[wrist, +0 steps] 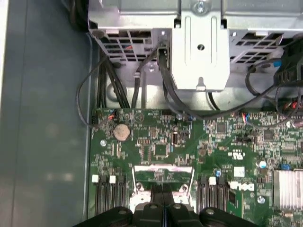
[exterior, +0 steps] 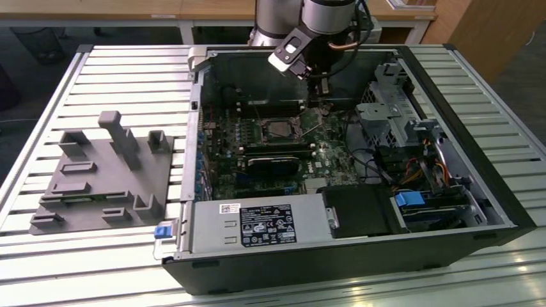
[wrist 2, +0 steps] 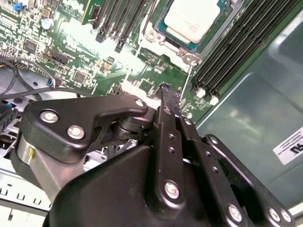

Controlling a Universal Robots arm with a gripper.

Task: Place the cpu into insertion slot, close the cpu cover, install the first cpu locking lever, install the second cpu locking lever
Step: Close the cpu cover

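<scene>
Just beyond the closed fingers [wrist 2: 166,113], the cpu [wrist 2: 191,19] sits in the insertion slot [wrist 2: 185,53].

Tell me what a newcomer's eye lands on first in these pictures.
An open computer case sits on a slatted table, the robot arm reaching down into it over the green circuit board. In the second wrist view the pale cpu lies in the insertion slot, just beyond the black gripper. A grey moulded fixture lies at the exterior view's left.
</scene>
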